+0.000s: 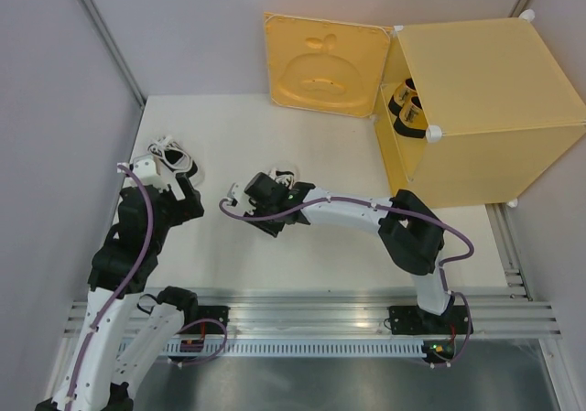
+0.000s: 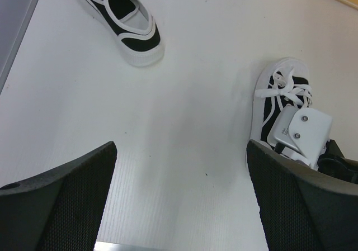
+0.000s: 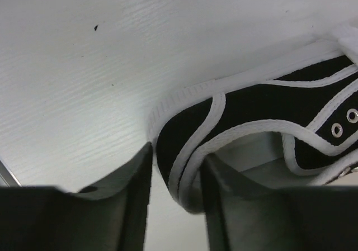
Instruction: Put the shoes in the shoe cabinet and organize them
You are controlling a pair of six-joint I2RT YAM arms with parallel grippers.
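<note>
Two black canvas sneakers, white-trimmed and laced, lie on the matte white table (image 1: 302, 255) between grey walls (image 1: 55, 109). The left sneaker (image 2: 126, 22) lies free, left gripper (image 2: 182, 150) spread wide near it; the right gripper (image 3: 176, 167) is closing on the middle sneaker (image 3: 263, 105) at its heel collar. More shoes (image 1: 406, 109) sit inside the translucent yellow shoe cabinet (image 1: 485, 109), its embossed door (image 1: 322, 61) open
</note>
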